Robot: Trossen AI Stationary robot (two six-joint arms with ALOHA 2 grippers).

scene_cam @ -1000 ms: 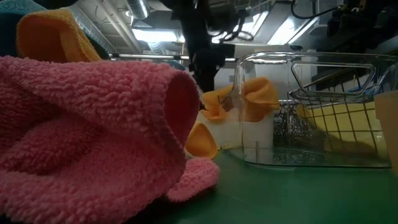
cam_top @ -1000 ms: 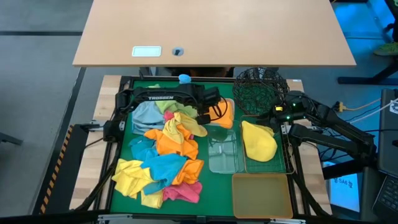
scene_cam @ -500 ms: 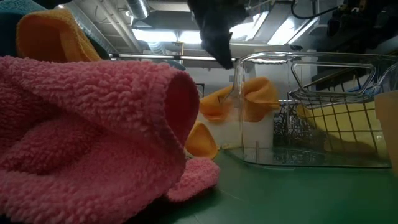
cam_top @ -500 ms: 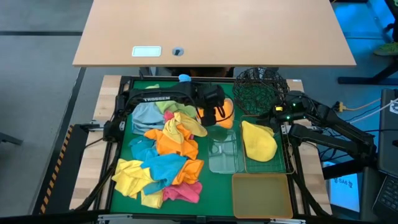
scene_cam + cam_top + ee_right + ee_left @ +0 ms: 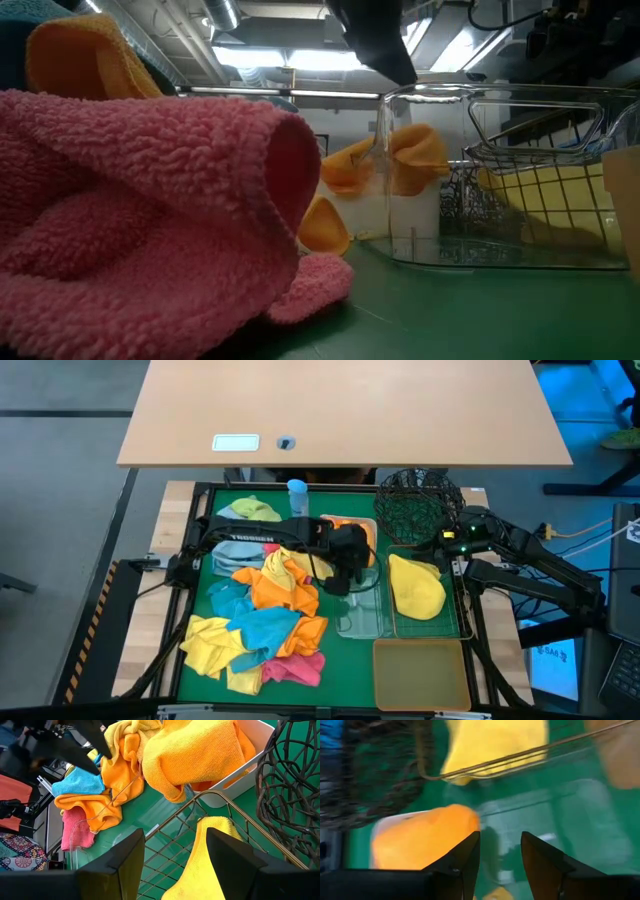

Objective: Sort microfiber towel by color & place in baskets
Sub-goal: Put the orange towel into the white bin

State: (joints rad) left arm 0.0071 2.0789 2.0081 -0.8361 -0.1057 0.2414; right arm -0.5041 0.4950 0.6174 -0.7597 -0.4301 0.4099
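Observation:
Many small towels lie heaped on the green mat [image 5: 200, 660]: orange [image 5: 285, 585], teal [image 5: 265, 625], yellow [image 5: 210, 645], pink [image 5: 300, 668], grey-blue [image 5: 235, 552] and light green [image 5: 250, 510]. One orange towel [image 5: 425, 837] lies in the white tub [image 5: 340, 520]. A yellow towel [image 5: 415, 588] fills the rectangular wire basket [image 5: 462, 622]. My left gripper [image 5: 342, 575] [image 5: 500, 837] hovers open and empty over the far end of the clear tub [image 5: 360, 615]. My right gripper [image 5: 453, 555] [image 5: 175, 834] waits open beside the black mesh basket [image 5: 415, 505].
The amber tub [image 5: 420, 672] sits at the near right corner with nothing in it. A small blue-capped bottle [image 5: 297, 488] stands at the mat's far edge. A wooden table [image 5: 340, 410] lies beyond the mat. In the low view a pink towel [image 5: 140, 220] fills the foreground.
My left gripper has moved from the white tub with the orange towel toward the near edge and upward, ending over the clear tub. Its arm has swung off the light green towel, uncovering it. The orange towel stays in the white tub.

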